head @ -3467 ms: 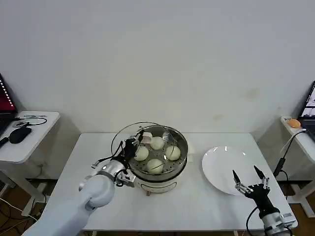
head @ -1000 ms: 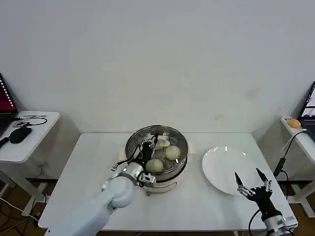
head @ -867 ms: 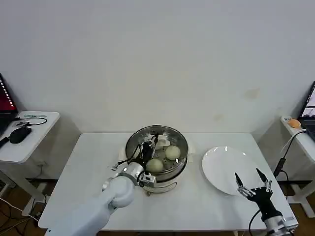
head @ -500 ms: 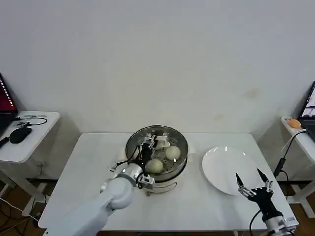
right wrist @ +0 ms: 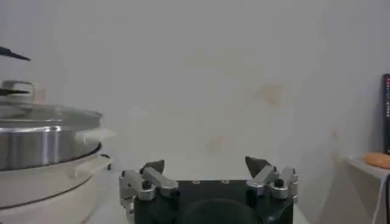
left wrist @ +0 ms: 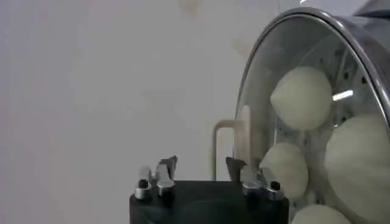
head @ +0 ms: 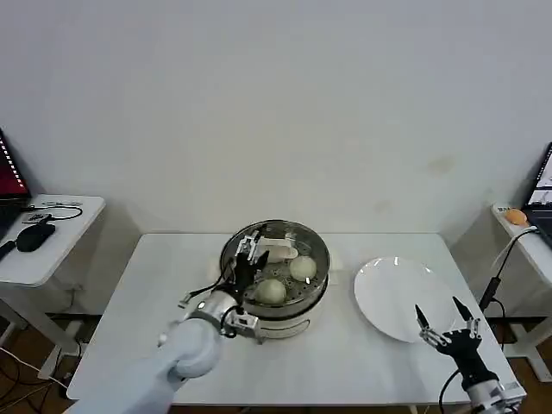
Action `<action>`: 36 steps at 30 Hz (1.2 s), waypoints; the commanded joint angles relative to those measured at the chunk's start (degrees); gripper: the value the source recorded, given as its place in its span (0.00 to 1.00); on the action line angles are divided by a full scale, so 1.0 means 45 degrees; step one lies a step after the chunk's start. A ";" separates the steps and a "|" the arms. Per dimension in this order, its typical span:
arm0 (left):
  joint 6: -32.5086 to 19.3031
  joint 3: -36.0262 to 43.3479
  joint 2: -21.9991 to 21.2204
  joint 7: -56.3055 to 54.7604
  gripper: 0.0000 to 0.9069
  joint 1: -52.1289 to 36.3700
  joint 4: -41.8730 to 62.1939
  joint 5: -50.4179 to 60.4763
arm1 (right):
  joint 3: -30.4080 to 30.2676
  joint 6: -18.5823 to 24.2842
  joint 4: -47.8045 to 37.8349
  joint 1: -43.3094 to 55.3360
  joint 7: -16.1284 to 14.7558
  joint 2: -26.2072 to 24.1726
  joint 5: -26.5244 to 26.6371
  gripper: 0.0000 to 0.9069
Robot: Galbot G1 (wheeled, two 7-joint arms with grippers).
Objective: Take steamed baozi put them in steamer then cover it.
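The steamer stands at the middle of the table, nearer its back edge, with the baozi inside and the cover on top (its handle just off the left gripper). A plate lies toward the right edge, the right gripper over the front right corner.
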 commanded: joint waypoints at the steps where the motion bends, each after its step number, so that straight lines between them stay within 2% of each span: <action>1: 0.0092 -0.2488 0.0824 -0.0052 1.00 0.1602 -0.3720 -0.3116 | -0.0047 -0.0006 0.0083 0.0012 -0.0010 0.0024 0.0008 1.00; 5: 0.0816 -0.3745 0.0754 -0.0702 1.00 0.1984 -0.4803 -0.8691 | -0.0028 -0.0002 0.0238 -0.0020 -0.0101 0.0012 0.0056 1.00; 9: 0.0705 -0.5118 0.0605 -0.1893 1.00 0.3039 -0.4863 -1.2844 | -0.0004 -0.0117 0.0341 0.0101 -0.0210 -0.0092 0.0265 1.00; 14: 0.0641 -0.7420 0.0174 -0.2482 1.00 0.4322 -0.4192 -1.6470 | -0.0118 -0.0267 0.0357 0.0311 -0.0321 -0.0114 0.0494 1.00; 16: 0.0204 -0.8162 0.0037 -0.2695 1.00 0.4908 -0.3578 -1.7749 | -0.0179 -0.0321 0.0299 0.0419 -0.0332 -0.0099 0.0693 1.00; 21: -0.1284 -0.9415 -0.0120 -0.2765 1.00 0.5930 -0.2310 -1.9825 | -0.0271 -0.0165 0.0059 0.0496 -0.0295 -0.0104 0.0839 1.00; 28: -0.3125 -1.0213 -0.0191 -0.2294 1.00 0.7182 -0.1006 -1.9945 | -0.0407 0.0050 -0.0331 0.0561 0.0062 -0.0114 0.1099 1.00; 34: -0.4985 -1.0036 0.0089 -0.2073 1.00 0.7958 -0.0131 -1.9941 | -0.0470 0.0264 -0.0263 0.0214 0.0307 -0.0265 0.1141 1.00; 36: -0.5296 -0.9869 0.0148 -0.2162 1.00 0.8264 0.0050 -1.9952 | -0.0419 0.0257 -0.0222 0.0071 0.0413 -0.0364 0.1397 1.00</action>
